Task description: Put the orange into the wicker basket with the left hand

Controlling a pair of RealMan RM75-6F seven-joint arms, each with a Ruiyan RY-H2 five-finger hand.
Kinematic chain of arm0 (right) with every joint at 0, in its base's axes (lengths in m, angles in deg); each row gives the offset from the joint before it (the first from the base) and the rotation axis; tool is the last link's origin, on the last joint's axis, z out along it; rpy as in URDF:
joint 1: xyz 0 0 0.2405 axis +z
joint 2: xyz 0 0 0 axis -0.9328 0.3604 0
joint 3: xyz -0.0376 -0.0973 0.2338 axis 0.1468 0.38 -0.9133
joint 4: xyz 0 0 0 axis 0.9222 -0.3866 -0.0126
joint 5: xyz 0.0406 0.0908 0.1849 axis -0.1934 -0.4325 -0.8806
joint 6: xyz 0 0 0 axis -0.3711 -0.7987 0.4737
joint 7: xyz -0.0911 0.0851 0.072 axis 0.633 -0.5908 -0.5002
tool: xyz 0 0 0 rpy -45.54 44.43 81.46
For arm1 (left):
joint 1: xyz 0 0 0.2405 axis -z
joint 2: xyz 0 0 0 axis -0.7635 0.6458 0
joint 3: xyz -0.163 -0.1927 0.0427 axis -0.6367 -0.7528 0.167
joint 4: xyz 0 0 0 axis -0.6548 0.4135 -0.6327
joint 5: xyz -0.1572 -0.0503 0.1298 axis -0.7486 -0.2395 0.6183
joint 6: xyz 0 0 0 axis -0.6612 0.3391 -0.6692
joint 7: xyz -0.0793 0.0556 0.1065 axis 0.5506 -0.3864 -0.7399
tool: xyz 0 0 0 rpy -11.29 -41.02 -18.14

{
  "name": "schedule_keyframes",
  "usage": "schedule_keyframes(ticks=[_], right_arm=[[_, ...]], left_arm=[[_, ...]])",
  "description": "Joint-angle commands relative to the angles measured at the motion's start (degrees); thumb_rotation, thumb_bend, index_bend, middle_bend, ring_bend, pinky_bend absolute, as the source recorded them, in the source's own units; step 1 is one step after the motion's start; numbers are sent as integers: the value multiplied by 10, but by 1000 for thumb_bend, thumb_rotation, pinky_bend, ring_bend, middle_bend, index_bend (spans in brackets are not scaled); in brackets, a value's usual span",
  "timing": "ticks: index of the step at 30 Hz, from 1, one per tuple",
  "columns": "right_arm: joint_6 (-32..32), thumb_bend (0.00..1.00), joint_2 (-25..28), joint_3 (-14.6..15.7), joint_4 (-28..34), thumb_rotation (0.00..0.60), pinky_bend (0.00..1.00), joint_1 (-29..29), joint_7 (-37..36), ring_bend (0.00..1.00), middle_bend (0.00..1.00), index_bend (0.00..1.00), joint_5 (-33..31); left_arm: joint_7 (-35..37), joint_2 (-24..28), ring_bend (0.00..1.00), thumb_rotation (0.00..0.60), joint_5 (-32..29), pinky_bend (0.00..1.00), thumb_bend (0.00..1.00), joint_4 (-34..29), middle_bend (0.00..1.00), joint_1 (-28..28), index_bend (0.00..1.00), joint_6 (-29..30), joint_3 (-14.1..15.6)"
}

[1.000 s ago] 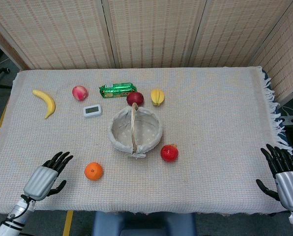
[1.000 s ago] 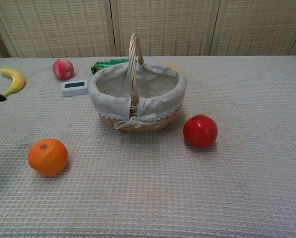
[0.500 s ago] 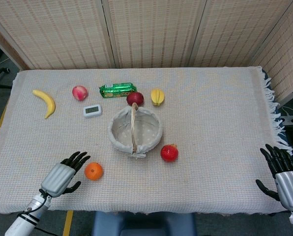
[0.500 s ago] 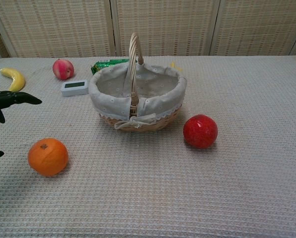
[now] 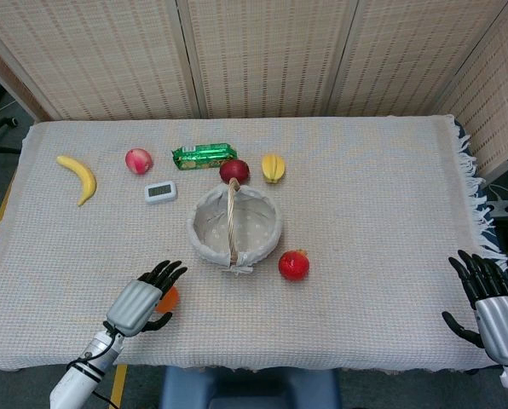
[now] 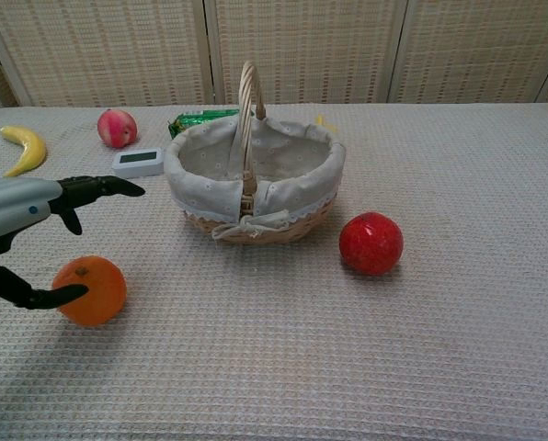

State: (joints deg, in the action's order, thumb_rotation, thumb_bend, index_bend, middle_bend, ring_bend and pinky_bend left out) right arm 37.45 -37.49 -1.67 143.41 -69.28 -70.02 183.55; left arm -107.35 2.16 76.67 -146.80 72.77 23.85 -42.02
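Orange on the desk, left of the wicker basket and apart from it. Left hand spread above it, fingers apart, thumb at its near side, nothing gripped. Right hand spread wide at the desk's right edge, holding nothing.

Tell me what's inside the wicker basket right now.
Only its pale dotted cloth lining shows inside the wicker basket; no fruit is in it. The handle covers a thin strip of the bottom. The orange sits on the table by the left hand.
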Motion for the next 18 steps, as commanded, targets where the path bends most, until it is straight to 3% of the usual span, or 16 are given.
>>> schedule_keyframes(ticks=[1, 10, 18], right_arm=[[0, 112, 0, 0, 0, 600, 82, 0, 0, 0, 0, 5, 0], [0, 112, -1, -3, 0, 600, 84, 0, -1, 0, 0, 5, -5], [-5, 112, -3, -2, 2, 600, 84, 2, 6, 0, 0, 6, -5]], left_arm=[[-5, -10, 0, 600, -6, 281, 313, 9, 0, 5, 0, 1, -4], [10, -39, 0, 600, -65, 283, 312, 52, 0, 20, 0, -41, 0], [21, -44, 0, 600, -74, 283, 312, 61, 0, 24, 0, -47, 11]])
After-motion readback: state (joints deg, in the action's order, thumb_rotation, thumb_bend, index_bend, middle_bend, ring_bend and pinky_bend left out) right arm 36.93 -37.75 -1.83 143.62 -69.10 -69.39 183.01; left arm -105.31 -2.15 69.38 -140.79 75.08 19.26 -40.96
